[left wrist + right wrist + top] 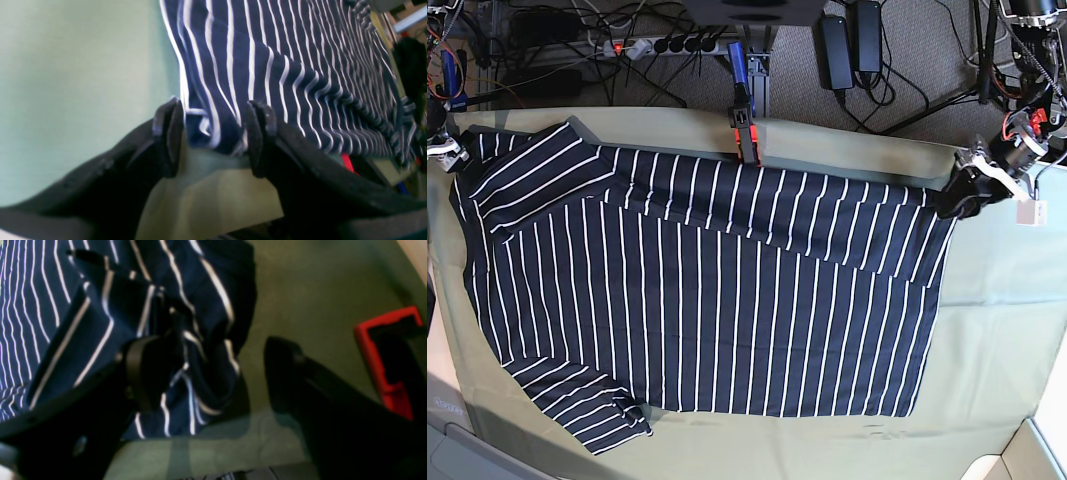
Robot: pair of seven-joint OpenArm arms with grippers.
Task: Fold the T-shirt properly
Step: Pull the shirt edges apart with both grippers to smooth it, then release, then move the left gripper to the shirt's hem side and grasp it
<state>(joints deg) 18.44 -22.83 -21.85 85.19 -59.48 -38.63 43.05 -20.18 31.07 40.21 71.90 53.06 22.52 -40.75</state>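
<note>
The large dark navy soft-fabric T-shirt with thin white stripes lies spread across the pale green cloth-covered table, one long edge folded over at 12 o'clock; it looks light, limp and slippery, best pinched at corners or hems. The left gripper at 2 o'clock and the right gripper at 10 o'clock hover at the fold's ends, jaws apart with bunched fabric loose between them.

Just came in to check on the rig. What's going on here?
A two-armed robot is folding a striped T-shirt spread on the green cloth. The far long edge is already folded over. The left gripper and the right gripper sit at the two far corners with jaws apart, fabric between them in the wrist views, so they look to be releasing it.
</note>
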